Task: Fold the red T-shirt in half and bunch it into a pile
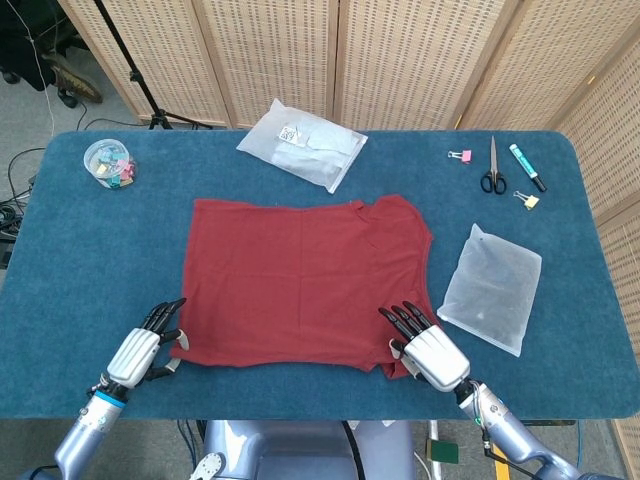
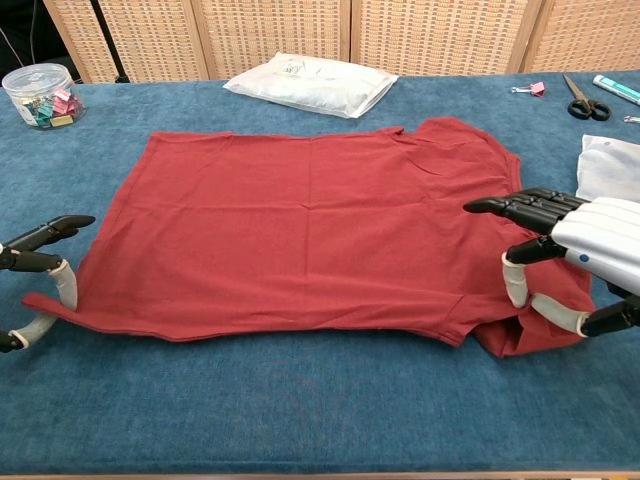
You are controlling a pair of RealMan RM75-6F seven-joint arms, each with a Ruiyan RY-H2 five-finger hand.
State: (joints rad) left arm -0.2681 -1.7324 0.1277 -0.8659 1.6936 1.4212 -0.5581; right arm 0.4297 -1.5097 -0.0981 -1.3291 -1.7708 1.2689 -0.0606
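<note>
The red T-shirt (image 1: 305,275) (image 2: 310,220) lies spread flat on the blue table (image 1: 100,240), collar end to the right. My left hand (image 1: 140,352) (image 2: 35,285) is at the near left corner and pinches the hem corner between thumb and a finger; the cloth there is drawn a little off the table. My right hand (image 1: 430,355) (image 2: 575,255) lies over the near right corner, long fingers stretched out above the cloth. Its thumb and a finger hold the bunched sleeve edge beneath it. The hand hides part of that corner.
A white packet (image 1: 303,143) (image 2: 312,83) lies beyond the shirt. A clear plastic bag (image 1: 490,288) (image 2: 608,165) sits just right of my right hand. A tub of clips (image 1: 108,163) stands far left. Scissors (image 1: 492,170), a marker (image 1: 527,167) and a pink clip (image 1: 460,155) lie far right.
</note>
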